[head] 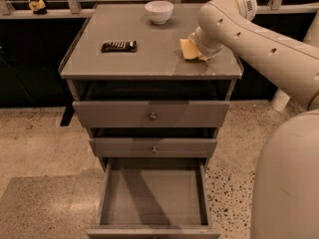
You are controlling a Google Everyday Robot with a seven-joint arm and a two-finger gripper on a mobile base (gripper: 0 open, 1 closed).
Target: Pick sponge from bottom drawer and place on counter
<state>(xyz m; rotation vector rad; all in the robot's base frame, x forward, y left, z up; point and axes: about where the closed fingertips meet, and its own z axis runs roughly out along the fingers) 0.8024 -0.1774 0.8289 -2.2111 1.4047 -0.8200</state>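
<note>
The yellow, curled sponge [188, 49] lies on the grey surface [149, 61], partly covered by the gripper [201, 52], which the arm [259, 39] hides; whether it grips cannot be told.

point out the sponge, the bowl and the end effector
sponge [187, 49]: camera view, its yellow top face
bowl [159, 11]: camera view, its white outer wall
end effector [201, 50]: camera view, its pale tip beside the sponge, over the counter [124, 63]
</note>
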